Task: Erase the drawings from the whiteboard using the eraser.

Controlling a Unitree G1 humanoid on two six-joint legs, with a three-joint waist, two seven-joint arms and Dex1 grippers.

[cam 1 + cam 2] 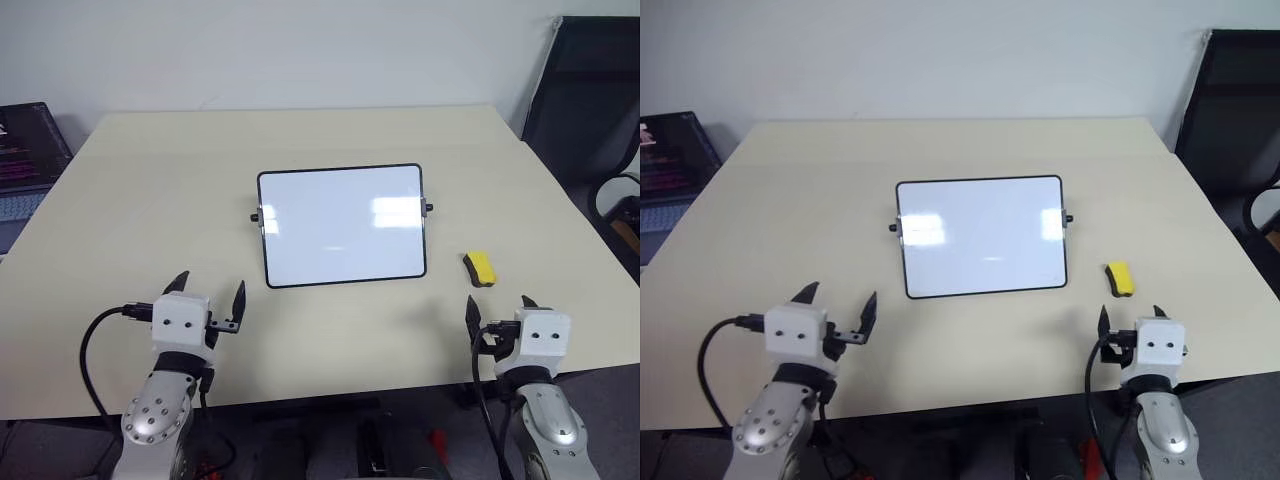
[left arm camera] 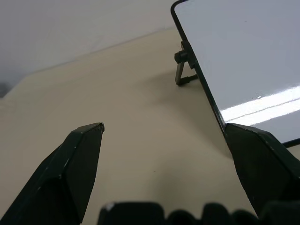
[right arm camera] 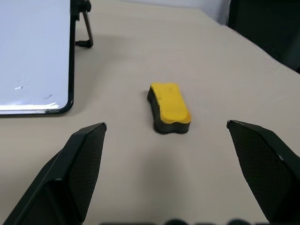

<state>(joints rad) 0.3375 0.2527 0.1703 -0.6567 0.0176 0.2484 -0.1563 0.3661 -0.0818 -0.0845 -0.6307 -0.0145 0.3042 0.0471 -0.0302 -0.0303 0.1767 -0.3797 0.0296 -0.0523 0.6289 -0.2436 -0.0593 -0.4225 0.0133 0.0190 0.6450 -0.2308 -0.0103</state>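
Nearest to us, our two claws hover at the near edge of the tabletop (image 1: 150, 180). The left claw (image 1: 212, 292) has its fingers spread apart with nothing between them, and the right claw (image 1: 499, 308) stands wide open and empty too.

Beyond them, in the middle of the tabletop, sits the whiteboard (image 1: 342, 223), propped at a tilt on its small side stand. Its white face looks clean from our head views. We make out no clear drawings on it, only a few faint specks near one lower corner in the right wrist view, too small for us to call.

Smallest is the eraser (image 1: 480, 267), a yellow block with a dark underside, lying flat on the tabletop just beside the whiteboard's right lower corner and apart from it.

The relation that matters: the eraser lies straight ahead of our right claw and a little to its left, near it, while the left claw is well apart from it on the far side of the board. Its long axis runs roughly away from us, along the line our right claw points, so we judge the open fingers would straddle its narrow width.
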